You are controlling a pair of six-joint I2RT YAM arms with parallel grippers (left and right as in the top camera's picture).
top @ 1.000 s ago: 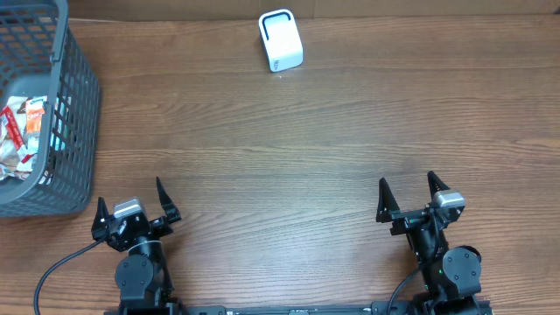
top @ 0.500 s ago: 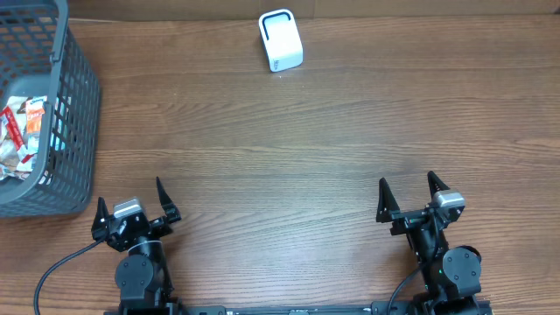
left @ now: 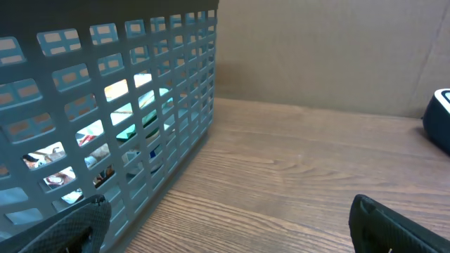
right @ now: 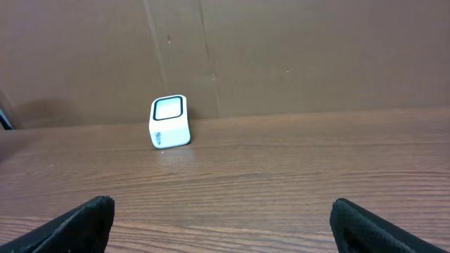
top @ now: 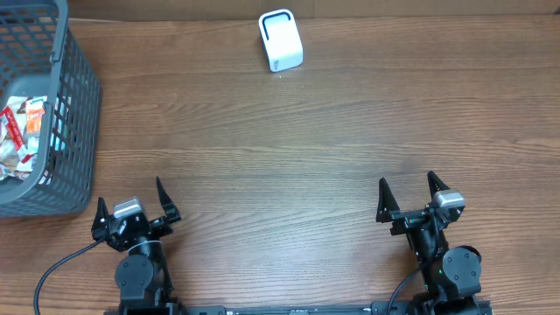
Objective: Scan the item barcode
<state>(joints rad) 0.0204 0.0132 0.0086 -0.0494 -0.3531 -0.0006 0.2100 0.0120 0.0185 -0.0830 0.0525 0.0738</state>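
A white box-shaped scanner (top: 281,40) with a dark window stands at the far edge of the table; the right wrist view shows the scanner (right: 169,121) well ahead and left. Packaged items (top: 22,136) lie inside the grey mesh basket (top: 77,122) at the far left, and they show through the basket wall (left: 119,119) in the left wrist view. My left gripper (top: 133,203) is open near the front left edge, holding nothing. My right gripper (top: 409,194) is open near the front right edge, also holding nothing. Both grippers are far from the scanner.
Bare wooden tabletop (top: 280,157) stretches between the arms and the scanner. A brown cardboard wall (right: 295,56) closes off the back. The scanner's dark edge (left: 439,123) peeks in at the right of the left wrist view.
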